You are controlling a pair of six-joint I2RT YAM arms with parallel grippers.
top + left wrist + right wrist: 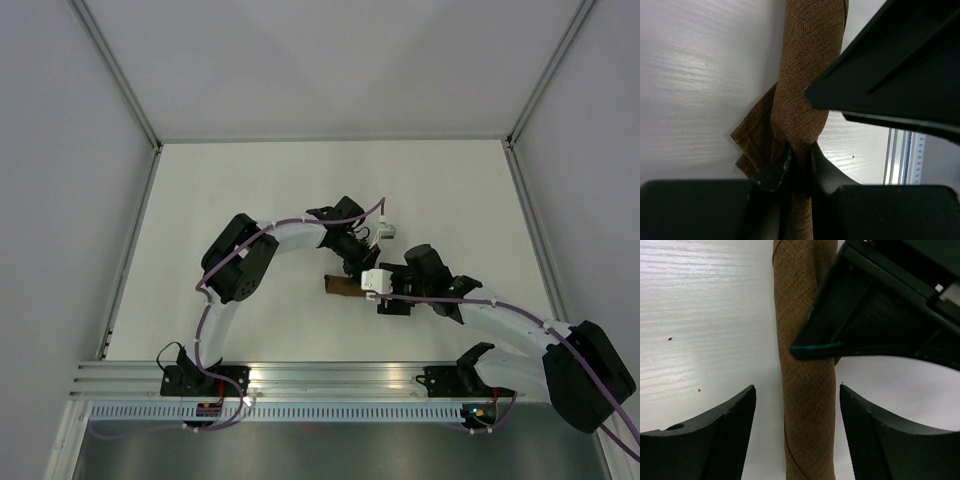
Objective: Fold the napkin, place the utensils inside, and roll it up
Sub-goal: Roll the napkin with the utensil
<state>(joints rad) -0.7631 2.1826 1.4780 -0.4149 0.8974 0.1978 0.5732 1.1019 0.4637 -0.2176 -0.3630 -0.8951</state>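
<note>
Brown cloth napkin [807,410], rolled into a tube, lies on the white desk [700,315], my left hand [800,159] pinching it partway along, my right hand [797,407] open astride it; a careless release could let it unwind

1. The napkin [339,287] is lying on the table [250,200], near the table's middle.
2. The left gripper [800,157] is sitting partway along the napkin, its fingers [772,172] pinching it from both sides (a flap is sticking out beside them).
3. The right gripper [797,392] is straddling the napkin, its fingers [725,435] standing apart on either side.
</note>
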